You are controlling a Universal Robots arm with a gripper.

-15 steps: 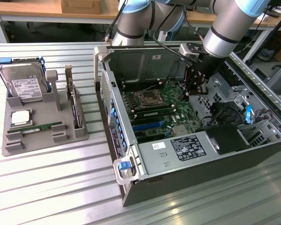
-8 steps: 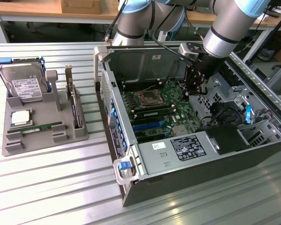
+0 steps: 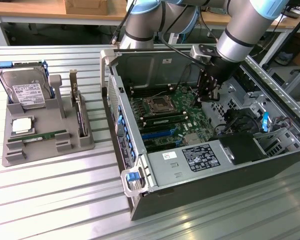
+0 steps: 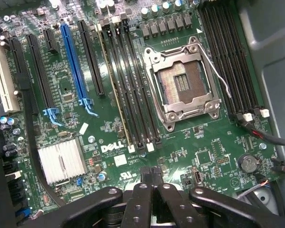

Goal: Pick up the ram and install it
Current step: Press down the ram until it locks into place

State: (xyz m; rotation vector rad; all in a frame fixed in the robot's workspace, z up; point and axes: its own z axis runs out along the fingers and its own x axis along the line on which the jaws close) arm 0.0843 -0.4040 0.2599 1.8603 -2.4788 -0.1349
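On grey moulded holder tray (image 3: 20, 150), at exterior view's left: long thin green circuit-board ram stick (image 3: 46, 135), lying flat in its groove, untouched. Well apart to the right, inside open black computer case (image 3: 200, 192): black gripper (image 3: 208, 96), jaws pressed together, empty, just above green motherboard (image 4: 180, 147). Second like stick seated in black memory slots (image 4: 128, 90) beside bare silver processor socket (image 4: 183, 83). Risks: closed fingertips clipping socket pins or loose grey cable (image 4: 221, 78) if lowered.

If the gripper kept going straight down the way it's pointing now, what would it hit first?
Most likely the motherboard. The shut gripper points down into the open computer case, over the board's edge beyond the empty processor socket. Depth is hard to judge, so the exact contact spot is uncertain.
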